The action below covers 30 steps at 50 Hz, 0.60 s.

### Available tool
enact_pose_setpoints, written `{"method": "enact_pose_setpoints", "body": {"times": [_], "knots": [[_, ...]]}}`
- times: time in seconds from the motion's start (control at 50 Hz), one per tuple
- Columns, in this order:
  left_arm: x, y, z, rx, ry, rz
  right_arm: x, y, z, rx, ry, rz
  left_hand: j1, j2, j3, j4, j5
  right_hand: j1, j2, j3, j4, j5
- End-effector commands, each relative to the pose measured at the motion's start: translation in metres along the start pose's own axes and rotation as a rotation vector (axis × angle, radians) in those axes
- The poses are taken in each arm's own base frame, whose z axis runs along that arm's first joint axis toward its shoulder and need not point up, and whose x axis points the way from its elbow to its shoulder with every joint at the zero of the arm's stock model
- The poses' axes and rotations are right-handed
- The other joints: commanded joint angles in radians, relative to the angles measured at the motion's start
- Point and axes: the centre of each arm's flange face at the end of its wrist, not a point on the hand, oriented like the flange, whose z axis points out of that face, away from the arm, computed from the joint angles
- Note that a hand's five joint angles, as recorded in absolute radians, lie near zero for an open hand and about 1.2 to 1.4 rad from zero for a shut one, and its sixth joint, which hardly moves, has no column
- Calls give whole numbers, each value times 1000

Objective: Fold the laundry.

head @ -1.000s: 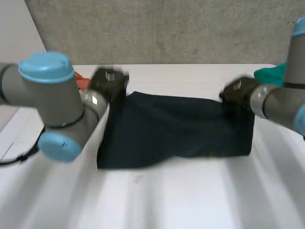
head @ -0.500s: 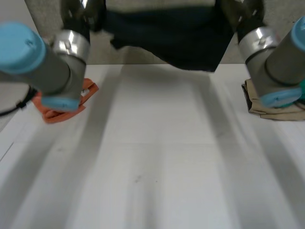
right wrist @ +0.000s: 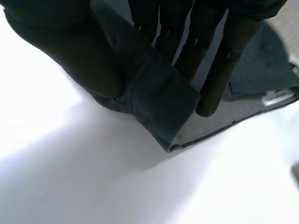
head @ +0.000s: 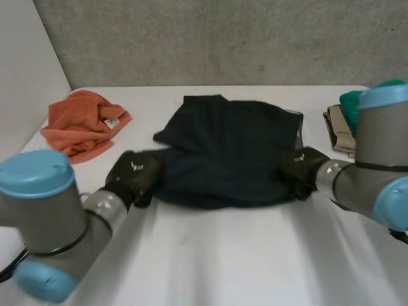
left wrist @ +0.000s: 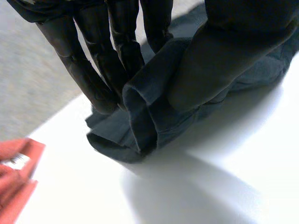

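Lying rumpled across the middle of the white table, a dark navy garment is held at both near corners. The left hand pinches its left corner between thumb and fingers; the right hand pinches its right corner likewise. An orange cloth sits near the far left corner, and folded clothes at the right edge.

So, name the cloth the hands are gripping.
The dark navy cloth in the middle: left hand and right hand pinch its near corners. The orange cloth and green cloth lie apart.
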Motion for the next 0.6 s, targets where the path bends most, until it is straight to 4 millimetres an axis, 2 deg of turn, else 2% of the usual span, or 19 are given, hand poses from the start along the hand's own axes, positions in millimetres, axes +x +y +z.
{"method": "enact_pose_setpoints", "body": {"times": [0.02,0.04,0.12,0.18,0.24,0.32,0.34,0.4,0.42,0.46,0.48,0.54,0.56,0.6], "knots": [[22,-2,-69,-249,193,109,-1,12,-54,-276,-129,-162,246,196,206,199,212,290,214,205,197,209],[27,-3,-85,-314,240,145,-2,16,-63,-325,-174,-193,246,196,206,199,212,290,214,205,197,209],[35,-6,-118,-464,340,209,-6,23,-79,-397,-257,-227,246,196,206,199,212,290,214,205,197,209],[39,-14,-131,-524,394,235,-9,26,-86,-406,-291,-227,246,196,206,199,212,290,214,205,197,209],[40,-22,-133,-517,403,245,-10,27,-86,-397,-304,-220,246,196,206,199,212,290,214,205,197,209],[37,-36,-104,-400,339,254,-1,25,-80,-354,-278,-197,246,196,206,199,212,290,214,205,197,209],[33,-41,-84,-338,288,254,6,22,-73,-322,-237,-180,246,196,206,199,212,290,214,205,197,209],[25,-49,-50,-237,195,253,18,17,-60,-263,-143,-116,246,196,206,199,212,290,214,205,197,209],[18,-56,-26,-165,126,247,27,13,-51,-213,-74,-63,246,196,206,199,212,290,214,205,197,209],[10,-63,0,-85,53,244,36,11,-40,-163,-12,-15,246,196,206,199,212,290,214,205,197,209],[3,-71,24,-2,-12,239,43,9,-31,-118,42,28,246,196,206,199,212,290,214,205,197,209],[-8,-79,58,101,-96,238,51,5,-18,-48,111,67,246,196,206,199,212,290,214,205,197,209],[-12,-83,79,164,-137,234,56,4,-9,-2,154,74,246,196,206,199,212,290,214,205,197,209],[-17,-87,98,227,-168,226,61,2,-1,50,196,72,246,196,206,199,212,290,214,205,197,209]]}}
